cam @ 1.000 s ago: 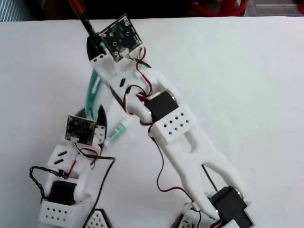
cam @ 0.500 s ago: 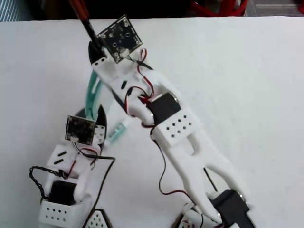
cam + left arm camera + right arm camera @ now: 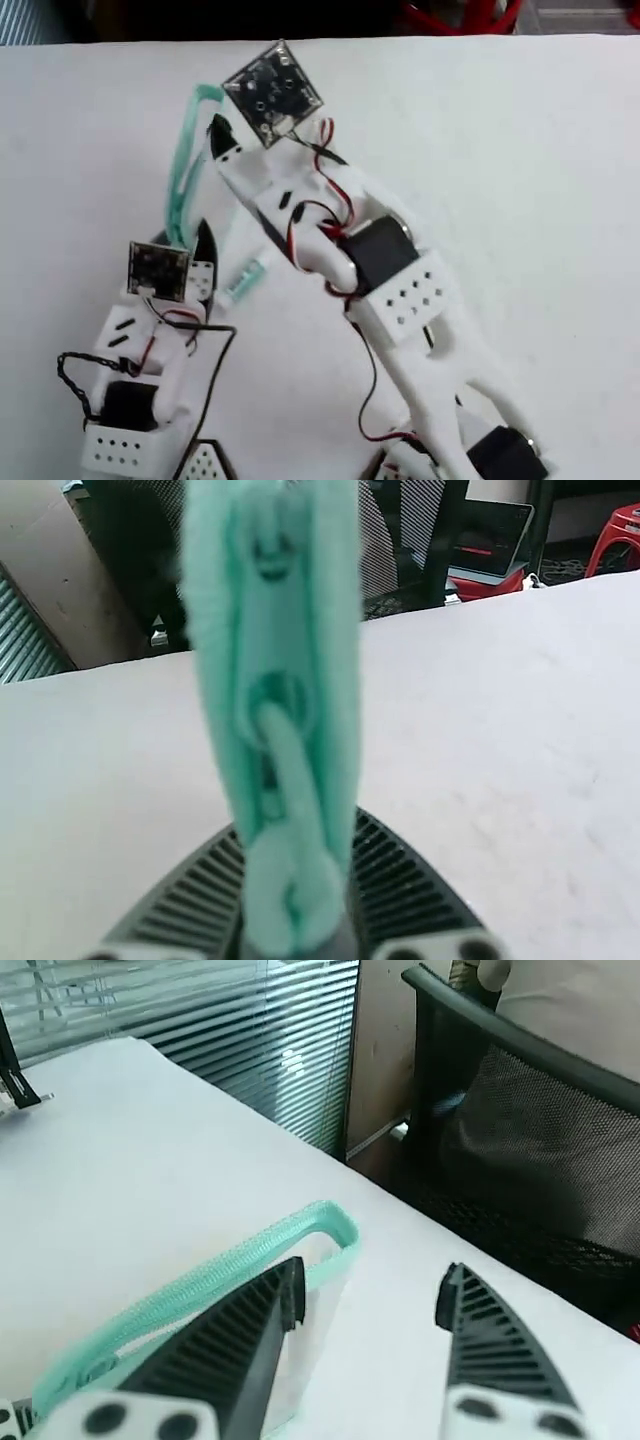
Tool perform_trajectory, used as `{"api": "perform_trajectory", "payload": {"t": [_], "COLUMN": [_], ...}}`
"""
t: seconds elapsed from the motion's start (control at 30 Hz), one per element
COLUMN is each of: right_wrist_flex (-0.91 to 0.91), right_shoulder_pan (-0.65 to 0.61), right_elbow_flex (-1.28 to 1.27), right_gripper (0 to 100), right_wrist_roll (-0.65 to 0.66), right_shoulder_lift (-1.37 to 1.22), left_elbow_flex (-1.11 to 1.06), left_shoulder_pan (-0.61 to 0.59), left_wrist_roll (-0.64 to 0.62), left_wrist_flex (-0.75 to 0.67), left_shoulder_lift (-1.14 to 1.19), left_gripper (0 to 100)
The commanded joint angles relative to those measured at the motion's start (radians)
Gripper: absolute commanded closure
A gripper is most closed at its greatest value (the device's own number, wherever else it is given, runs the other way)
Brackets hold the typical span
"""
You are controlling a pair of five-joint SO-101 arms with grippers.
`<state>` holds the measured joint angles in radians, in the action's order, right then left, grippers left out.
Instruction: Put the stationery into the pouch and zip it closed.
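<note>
While left hand (image 3: 295, 935) pinches fuzzy mint pouch (image 3: 272, 680), right hand (image 3: 375, 1270) spread open, ribbed black fingers (image 3: 240, 1345).

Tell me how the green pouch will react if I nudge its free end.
Probably floppy: the pouch is thin with soft fabric edging. Clamped at one end in the left hand, it would likely bend or swing about that grip. Standing on edge, it may tip over.

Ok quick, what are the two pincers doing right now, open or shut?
Left pincer: shut on the end of the green pouch.
Right pincer: open, holding nothing.
</note>
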<state>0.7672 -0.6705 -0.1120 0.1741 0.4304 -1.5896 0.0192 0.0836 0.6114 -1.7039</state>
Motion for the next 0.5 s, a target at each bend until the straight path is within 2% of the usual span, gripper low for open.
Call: {"api": "perform_trajectory", "payload": {"t": [0.0, 0.13, 0.27, 0.37, 0.4, 0.47], "right_wrist_flex": [0.019, 0.021, 0.021, 0.021, 0.021, 0.021], "right_shoulder_pan": [0.008, 0.044, 0.128, 0.157, 0.159, 0.148], "right_elbow_flex": [0.003, -0.086, -0.224, -0.327, -0.362, -0.425], "right_gripper": [78.3, 78.3, 78.3, 78.3, 78.3, 78.3], "right_wrist_roll": [0.002, 0.002, -0.008, 0.003, 0.015, 0.144], "right_shoulder_lift": [0.076, 0.117, 0.147, 0.168, 0.174, 0.173], "left_elbow_flex": [0.046, 0.046, 0.048, 0.048, 0.048, 0.048], "left_shoulder_pan": [-0.022, -0.021, -0.024, -0.024, -0.024, -0.025], "left_wrist_roll": [-0.021, -0.025, -0.026, -0.026, -0.026, -0.026], "left_wrist_flex": [0.003, 0.003, 0.003, 0.003, 0.003, 0.003], "left_shoulder_lift": [0.008, 0.008, 0.008, 0.008, 0.008, 0.008], "left_gripper": [97, 96, 86, 86, 86, 86]}}
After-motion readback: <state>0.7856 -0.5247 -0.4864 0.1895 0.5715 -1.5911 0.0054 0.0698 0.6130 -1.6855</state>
